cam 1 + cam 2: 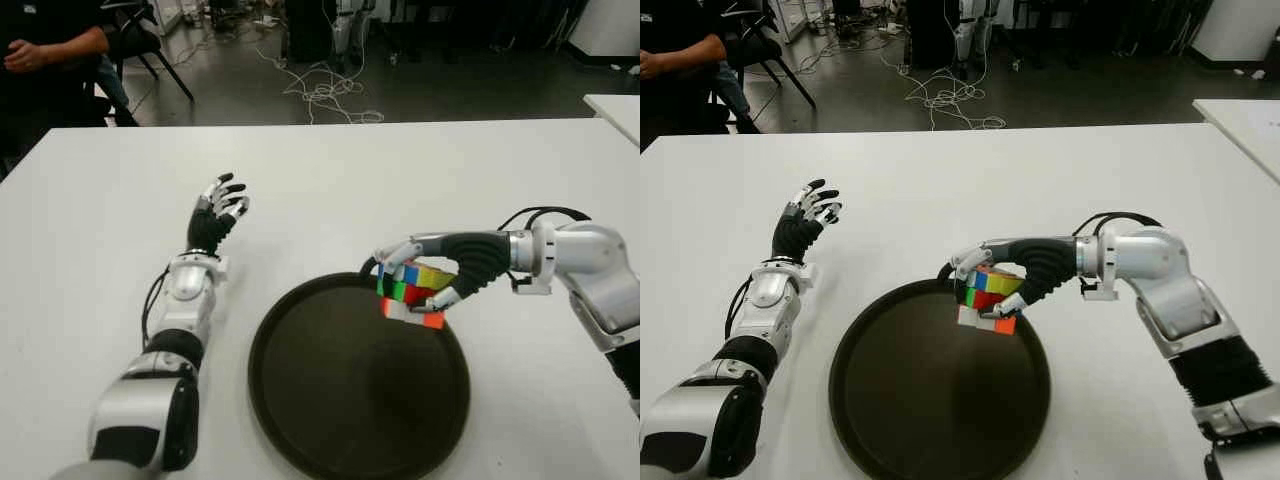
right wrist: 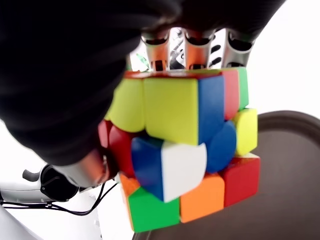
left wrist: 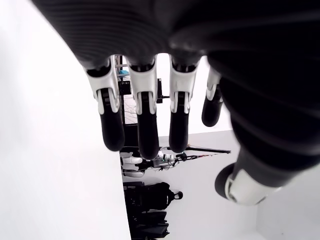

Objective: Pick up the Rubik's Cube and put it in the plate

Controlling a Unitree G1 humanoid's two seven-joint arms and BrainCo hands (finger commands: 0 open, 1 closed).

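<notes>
My right hand (image 1: 425, 285) is shut on the Rubik's Cube (image 1: 413, 293), a scrambled cube with yellow, green, red, blue and white stickers. It holds the cube above the far right rim of the dark round plate (image 1: 330, 400). From the right wrist the Rubik's Cube (image 2: 185, 150) fills the view, with fingers (image 2: 192, 47) over its far side and the plate (image 2: 290, 145) behind it. My left hand (image 1: 218, 215) shows left of the plate over the white table (image 1: 400, 180), fingers spread and holding nothing. The same fingers (image 3: 142, 125) hang loose in the left wrist view.
A seated person (image 1: 45, 50) is at the far left beyond the table. Cables (image 1: 320, 95) lie on the floor behind the far edge. The corner of a second white table (image 1: 615, 105) shows at the far right.
</notes>
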